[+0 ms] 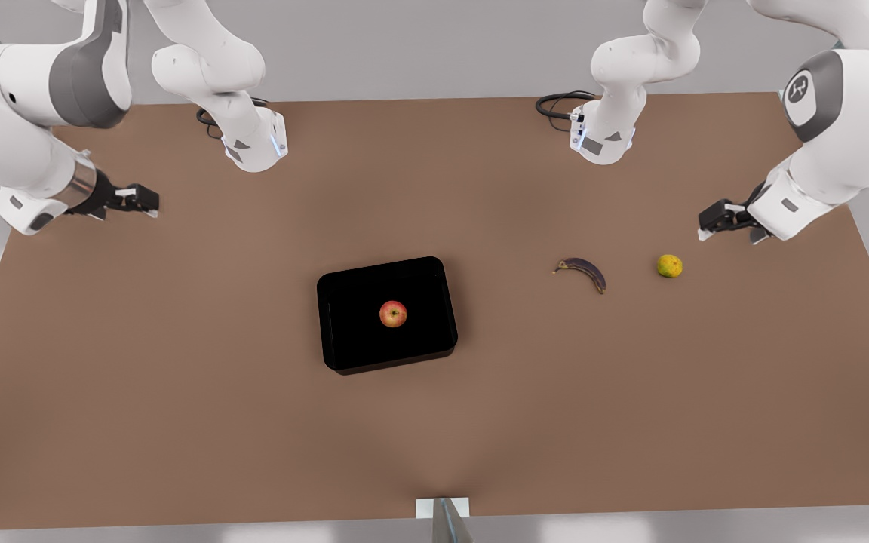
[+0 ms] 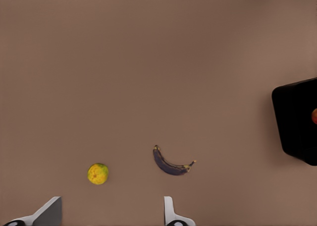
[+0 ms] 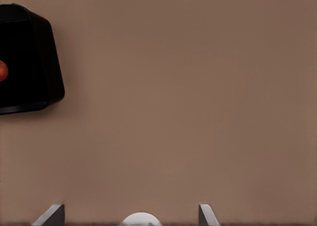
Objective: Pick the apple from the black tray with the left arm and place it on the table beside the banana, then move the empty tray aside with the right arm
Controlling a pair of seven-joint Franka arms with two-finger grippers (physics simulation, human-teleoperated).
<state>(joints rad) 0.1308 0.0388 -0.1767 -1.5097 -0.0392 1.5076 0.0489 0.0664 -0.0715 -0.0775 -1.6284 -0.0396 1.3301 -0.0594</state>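
1. Apple point(image 1: 393, 314) sits in the middle of the black tray point(image 1: 344, 302), untouched; tray is near the table point(image 1: 178, 422) centre.
2. Left gripper point(image 1: 706, 228) (the one at the front view's right, matched by its wrist camera seeing the fruit) hangs above the table's edge there, fingers point(image 2: 169, 211) spread apart, nothing held.
3. Closest to it: a yellow-green citrus point(image 1: 670, 265), then the banana point(image 1: 584, 271) just beyond, toward the tray. The two are apart, not touching.
4. Right gripper point(image 1: 149, 202) hangs over the opposite edge, at the front view's left, fingers point(image 3: 206, 215) spread wide, empty, well apart from the tray.
5. The right wrist view catches a tray corner with a sliver of the apple inside; the left wrist view shows the tray's other end past the banana.
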